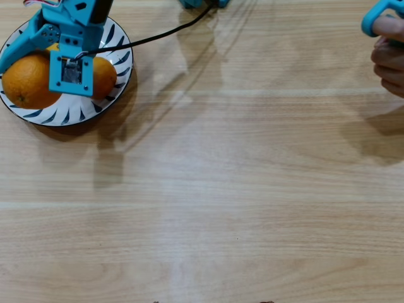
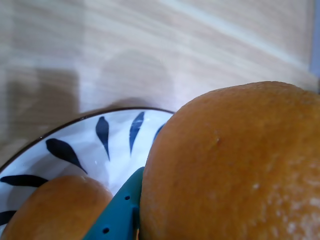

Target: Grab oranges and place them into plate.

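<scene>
Oranges (image 1: pixel 25 79) in plate (image 1: pixel 63 116), upper left of overhead view; pincer (image 2: pixel 117 217) over them, pinching another.

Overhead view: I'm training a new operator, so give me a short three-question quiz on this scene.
1. True or false: the plate sits at the overhead view's top right.
2. Pick one: the oranges in sight lie A) beside the plate, B) in it, C) under it.
3. Short answer: what enters at the overhead view's right edge?

Key: 1 false, it is at the top left. 2 B, except the one held above it. 3 a hand.
</scene>
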{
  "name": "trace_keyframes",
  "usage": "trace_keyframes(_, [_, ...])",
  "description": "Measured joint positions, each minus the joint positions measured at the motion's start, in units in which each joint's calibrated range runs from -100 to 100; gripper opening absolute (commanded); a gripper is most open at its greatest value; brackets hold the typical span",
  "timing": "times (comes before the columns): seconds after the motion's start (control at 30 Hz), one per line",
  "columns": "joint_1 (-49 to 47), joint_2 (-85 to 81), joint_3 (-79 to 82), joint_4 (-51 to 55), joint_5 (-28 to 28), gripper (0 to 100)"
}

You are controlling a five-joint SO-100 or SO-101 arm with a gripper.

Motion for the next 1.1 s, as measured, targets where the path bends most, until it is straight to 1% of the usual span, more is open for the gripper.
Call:
trace_keyframes(0.23, [3.8, 7.36, 0.09, -0.69, -0.05, 25])
trace_keyframes(0.37, [4.64, 7.7, 0.09, -0.69, -0.05, 35])
trace_keyframes(0.53, [4.64, 7.7, 0.0, -0.69, -0.37, 36])
trace_keyframes(0.6, [4.64, 7.7, 0.0, -0.6, -1.56, 40])
trace_keyframes(0.73, [4.64, 7.62, -0.18, 3.36, -3.96, 50])
trace_keyframes(0.87, [4.64, 7.36, -0.62, 6.46, -6.94, 51])
trace_keyframes(1.1, [5.07, 5.67, -1.33, 11.63, -10.02, 50])
